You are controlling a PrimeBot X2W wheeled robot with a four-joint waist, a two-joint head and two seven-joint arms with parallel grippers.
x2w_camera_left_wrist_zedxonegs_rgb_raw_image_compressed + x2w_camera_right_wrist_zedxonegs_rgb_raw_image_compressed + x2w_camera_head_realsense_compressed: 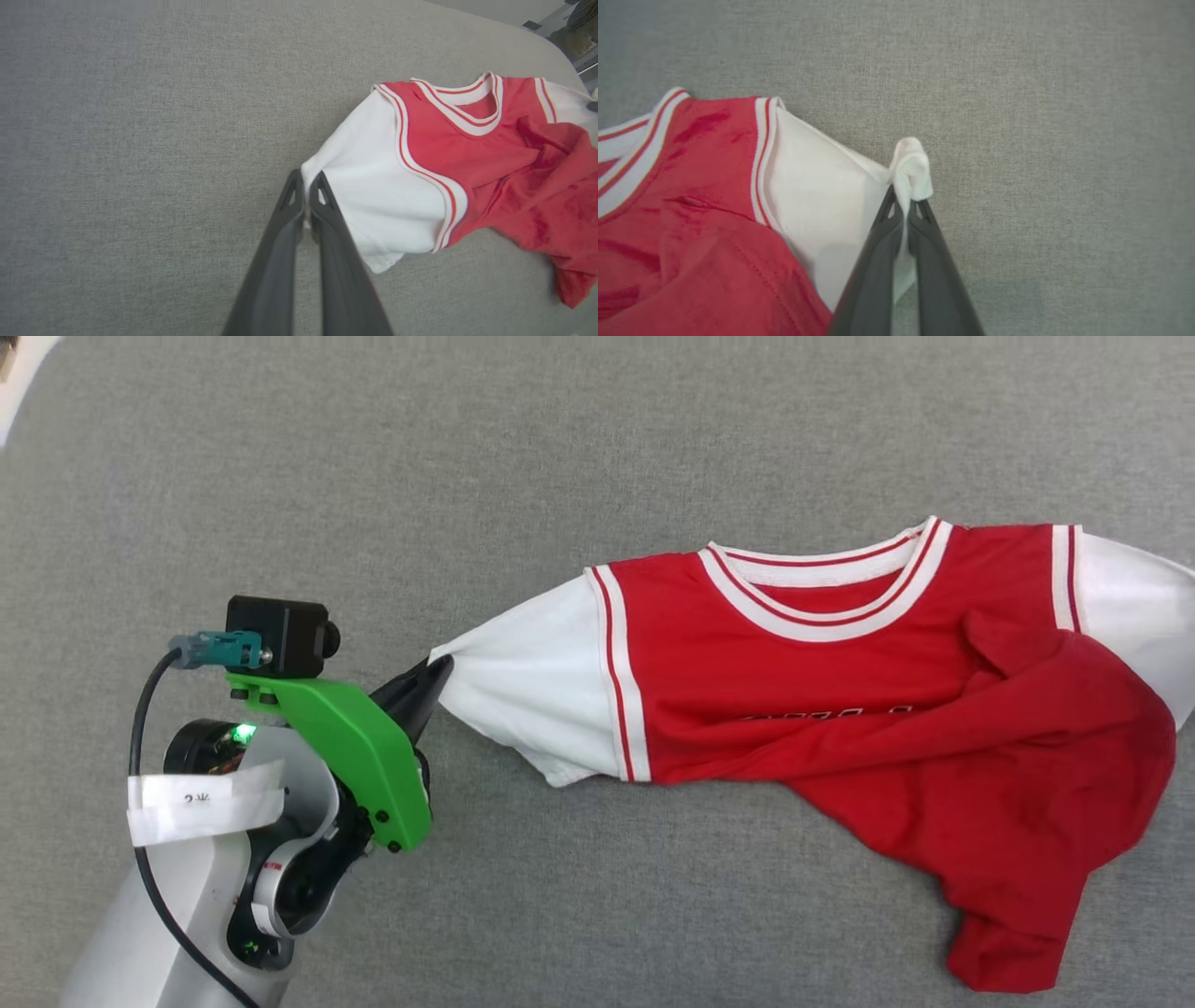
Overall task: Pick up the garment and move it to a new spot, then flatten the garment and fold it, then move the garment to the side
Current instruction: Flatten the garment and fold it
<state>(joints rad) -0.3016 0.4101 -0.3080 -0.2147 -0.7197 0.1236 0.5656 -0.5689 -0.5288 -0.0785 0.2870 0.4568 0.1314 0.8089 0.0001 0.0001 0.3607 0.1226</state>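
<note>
The left gripper [307,181] is clamped on the tip of one white sleeve, and the right gripper [904,201] is pinched on the other sleeve's bunched end. The garment [794,691] is spread between them on the grey fabric surface [560,448], with the red hem flopped up and kinda rumpled nearer the right gripper.

A pale grey forearm [112,933] wears a white tape band [205,801]. A black cable [136,728] runs to a teal plug [219,649] on a black box camera [280,635], mounted on a green bracket [359,747] with black screws. Long dark grey fingers [275,266] have triangular cut-outs near the tips.
</note>
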